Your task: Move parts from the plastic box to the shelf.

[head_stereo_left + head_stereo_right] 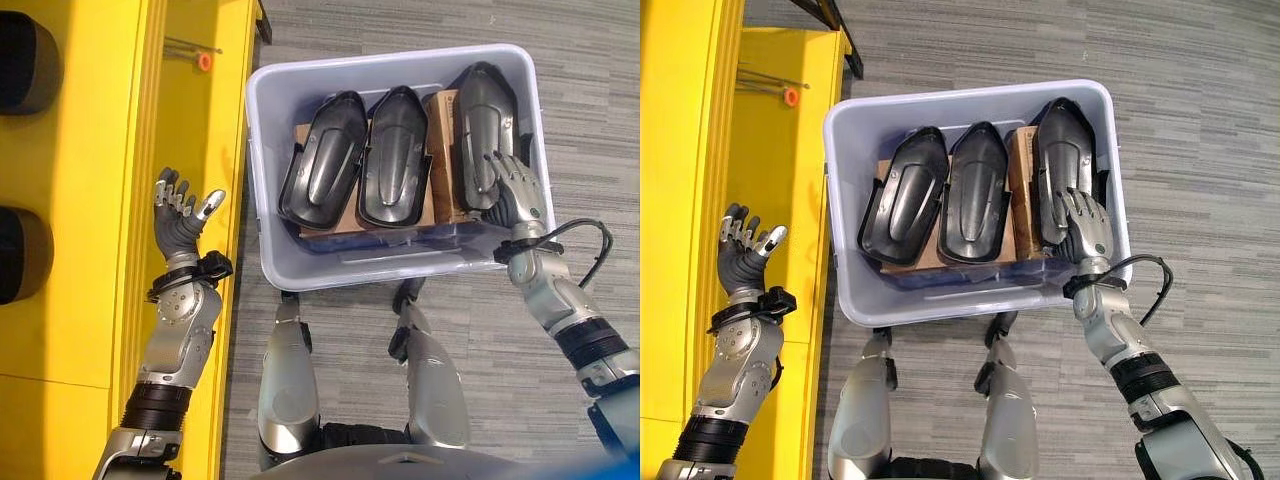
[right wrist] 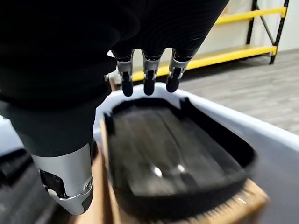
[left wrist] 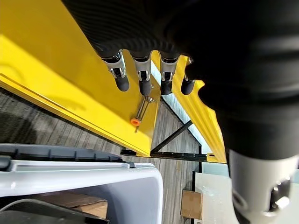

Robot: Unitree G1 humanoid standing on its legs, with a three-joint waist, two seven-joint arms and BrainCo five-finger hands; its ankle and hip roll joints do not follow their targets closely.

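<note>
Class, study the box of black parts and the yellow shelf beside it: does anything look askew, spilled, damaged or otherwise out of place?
Nothing stands out. Three black parts sit side by side in the plastic box on cardboard. The right hand is above the rightmost one; the left hand is open over the yellow shelf, where a small orange-tipped tool lies.

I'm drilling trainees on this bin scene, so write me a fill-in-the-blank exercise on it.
1. The plastic box holds ____ black parts.
2. The right hand is over the part nearest the box's ____ wall.
3. The left hand, fingers relaxed and holding nothing, is above the ____ shelf.
4. On the shelf lies a thin tool with an ____ tip.

Missing words: three; right; yellow; orange
</note>
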